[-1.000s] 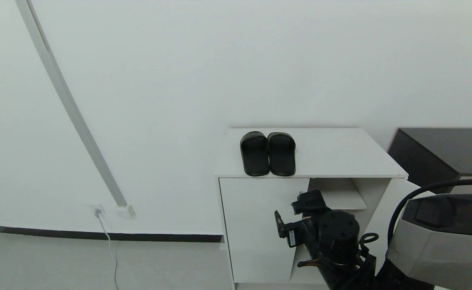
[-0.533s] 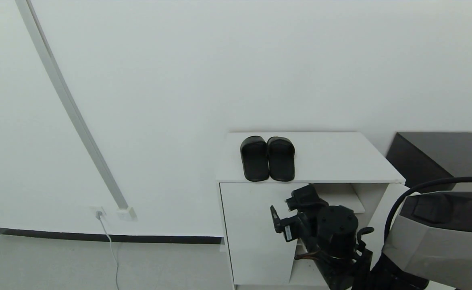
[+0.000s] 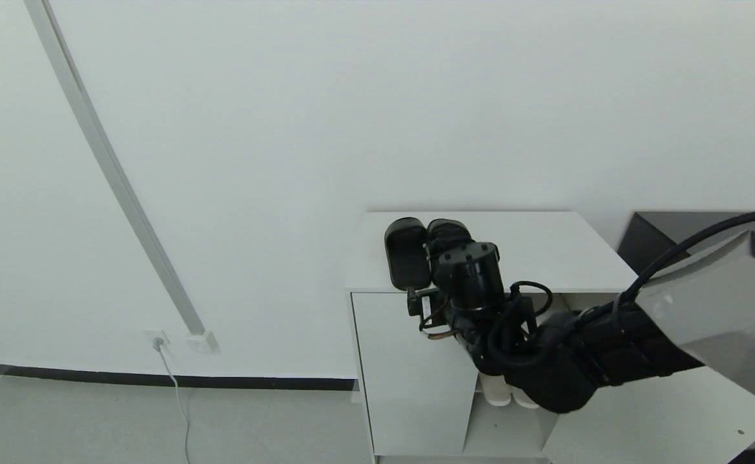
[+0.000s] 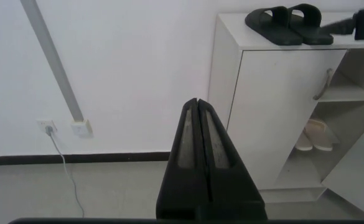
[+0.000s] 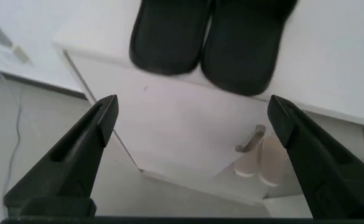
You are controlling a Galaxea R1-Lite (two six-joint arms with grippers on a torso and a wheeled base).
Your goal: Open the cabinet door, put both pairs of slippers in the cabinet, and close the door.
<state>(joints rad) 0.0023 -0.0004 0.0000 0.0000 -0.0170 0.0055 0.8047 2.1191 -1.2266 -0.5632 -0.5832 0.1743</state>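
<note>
A pair of black slippers [image 3: 409, 252] lies on top of the white cabinet [image 3: 545, 248], near its front edge. My right arm's wrist [image 3: 470, 277] is raised in front of them, at the level of the top. In the right wrist view my right gripper [image 5: 194, 121] is open, with the black slippers [image 5: 213, 37] just ahead of its fingers and untouched. The cabinet's right door [image 3: 661, 412] is swung open; the left door [image 3: 409, 367] is shut. A pale pair of slippers [image 4: 315, 134] stands on a lower shelf inside. My left gripper [image 4: 197, 124] is shut on nothing, well off to the cabinet's left.
A dark piece of furniture [image 3: 648, 232] stands right of the cabinet. A wall socket with a white cable [image 3: 158, 338] and a slanted conduit [image 3: 106, 161] are on the wall at left, above bare floor [image 3: 126, 425].
My right arm has risen from in front of the open compartment to the cabinet top, next to the black slippers. The head view shifted slightly.
</note>
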